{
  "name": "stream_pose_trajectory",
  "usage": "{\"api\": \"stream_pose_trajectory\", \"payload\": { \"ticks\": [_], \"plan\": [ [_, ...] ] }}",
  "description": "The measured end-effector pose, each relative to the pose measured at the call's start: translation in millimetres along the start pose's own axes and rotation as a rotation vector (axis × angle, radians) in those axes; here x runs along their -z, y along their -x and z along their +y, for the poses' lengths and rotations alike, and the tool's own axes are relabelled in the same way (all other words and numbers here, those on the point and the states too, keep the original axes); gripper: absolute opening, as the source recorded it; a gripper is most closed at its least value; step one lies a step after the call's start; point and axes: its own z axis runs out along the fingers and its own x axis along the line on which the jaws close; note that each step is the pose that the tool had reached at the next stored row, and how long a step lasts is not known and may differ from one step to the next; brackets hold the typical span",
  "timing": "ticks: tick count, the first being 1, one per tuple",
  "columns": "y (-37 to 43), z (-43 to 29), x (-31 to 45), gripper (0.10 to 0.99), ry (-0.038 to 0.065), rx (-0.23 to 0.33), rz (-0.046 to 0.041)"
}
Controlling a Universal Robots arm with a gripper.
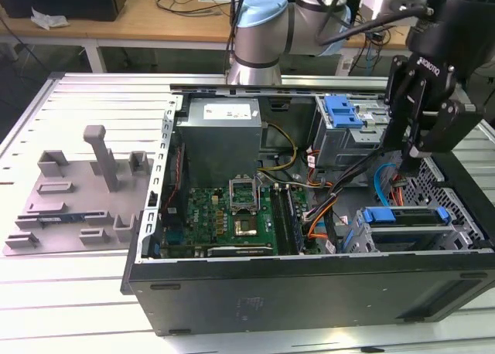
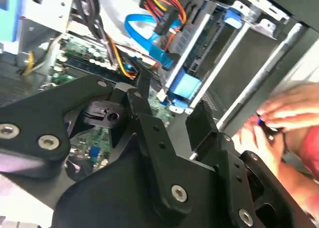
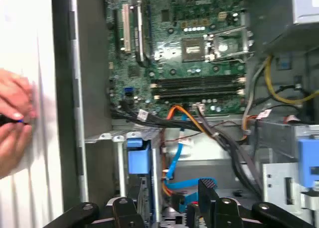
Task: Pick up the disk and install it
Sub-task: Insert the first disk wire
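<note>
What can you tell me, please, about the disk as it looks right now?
The disk is a flat, rectangular drive with a dull silver metal body, framed by a bright blue plastic bracket whose tabs stick out at both ends. It sits in the drive bay at the exterior view's lower right of the open computer case. A blue cable curves just behind it. The end effector hangs open above it and is not touching it.

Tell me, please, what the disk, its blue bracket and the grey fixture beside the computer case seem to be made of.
The disk seems metal, silvery grey with a dull sheen; its bracket looks like moulded plastic, bright blue and smooth. The grey fixture looks like matte plastic, uniformly dull, though painted metal is possible.
</note>
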Motion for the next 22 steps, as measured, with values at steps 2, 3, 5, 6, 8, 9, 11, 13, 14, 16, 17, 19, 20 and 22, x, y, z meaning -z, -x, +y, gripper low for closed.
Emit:
{"api": "stream_pose_trajectory", "payload": {
  "ticks": [2,3,5,6,8,9,11,13,14,16,17,19,20,22],
  "plan": [
    [5.3,-1.4,0.7,0.565,-0.002,-0.001,0.0368],
    [9.0,-3.0,0.9,0.565,-0.002,-0.001,0.0598],
    [12.9,-7.2,1.2,0.565,-0.002,-0.001,0.0841],
    [14.8,-12.0,1.0,0.565,-0.001,-0.001,0.0908],
    [18.5,-24.1,1.3,0.565,0.000,-0.001,0.0973],
    [19.8,-29.1,1.2,0.565,0.000,-0.001,0.0984],
    [22.2,-38.9,1.2,0.565,0.001,0.000,0.1017],
    [27.2,-46.5,0.4,0.565,0.000,-0.001,0.1146],
    [30.1,-46.7,0.7,0.565,-0.001,-0.001,0.1326],
    [37.2,-46.3,-0.6,0.565,-0.002,-0.002,0.1595],
    [38.4,-46.2,-1.4,0.565,-0.003,-0.003,0.1624],
    [41.4,-46.1,-5.8,0.565,0.000,-0.013,0.1662],
    [42.2,-46.1,-8.0,0.565,0.002,-0.022,0.1664],
    [43.7,-46.1,-12.0,0.565,0.006,-0.039,0.1662]
  ]
}}
